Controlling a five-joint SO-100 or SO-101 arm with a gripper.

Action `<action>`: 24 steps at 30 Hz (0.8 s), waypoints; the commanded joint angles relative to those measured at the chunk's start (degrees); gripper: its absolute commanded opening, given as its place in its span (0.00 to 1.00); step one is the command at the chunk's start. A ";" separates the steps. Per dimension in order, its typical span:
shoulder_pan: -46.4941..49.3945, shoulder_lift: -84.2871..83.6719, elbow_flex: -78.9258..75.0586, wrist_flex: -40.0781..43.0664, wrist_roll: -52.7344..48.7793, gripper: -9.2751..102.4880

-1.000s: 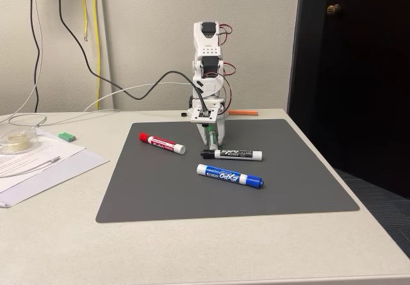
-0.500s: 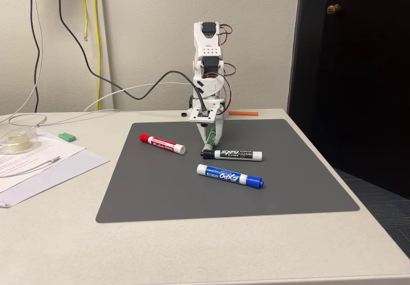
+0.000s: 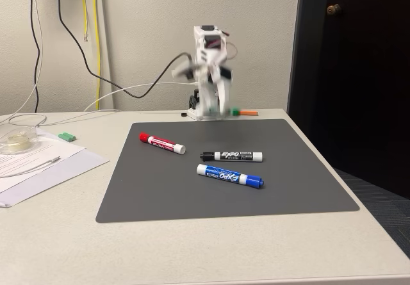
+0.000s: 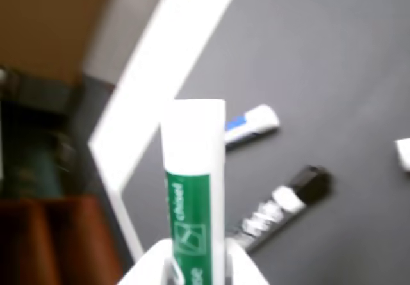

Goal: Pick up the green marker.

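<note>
The green marker (image 4: 193, 170), with a white barrel and green label, stands between my gripper's (image 4: 195, 269) white fingers in the wrist view, and the gripper is shut on it. In the fixed view the arm is motion-blurred at the back of the dark mat (image 3: 192, 195). My gripper (image 3: 216, 107) hangs above the mat's far edge there. A green tip (image 3: 235, 112) shows beside it, probably the marker's cap. The black-capped Expo marker (image 3: 230, 155) (image 4: 288, 202) and the blue-capped Expo marker (image 3: 229, 176) (image 4: 251, 123) lie on the mat below.
A red-capped marker (image 3: 162, 143) lies on the mat's left part. Papers (image 3: 38, 163), a clear round dish (image 3: 16, 141) and a small green block (image 3: 66, 136) sit at the table's left. Cables hang on the wall behind. The table edge and a dark door are at the right.
The gripper, low over the mat by the black marker before, has risen and swung back fast with the green marker in it. The other markers have not moved.
</note>
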 commanded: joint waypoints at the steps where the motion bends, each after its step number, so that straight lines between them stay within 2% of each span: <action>1: 1.49 6.06 -1.23 -2.46 8.44 0.13; 6: 2.55 7.65 -1.23 -6.24 20.57 0.13; 12: 5.62 9.58 -0.35 -10.11 30.32 0.13; 24: 6.15 9.67 -0.35 -11.34 32.52 0.13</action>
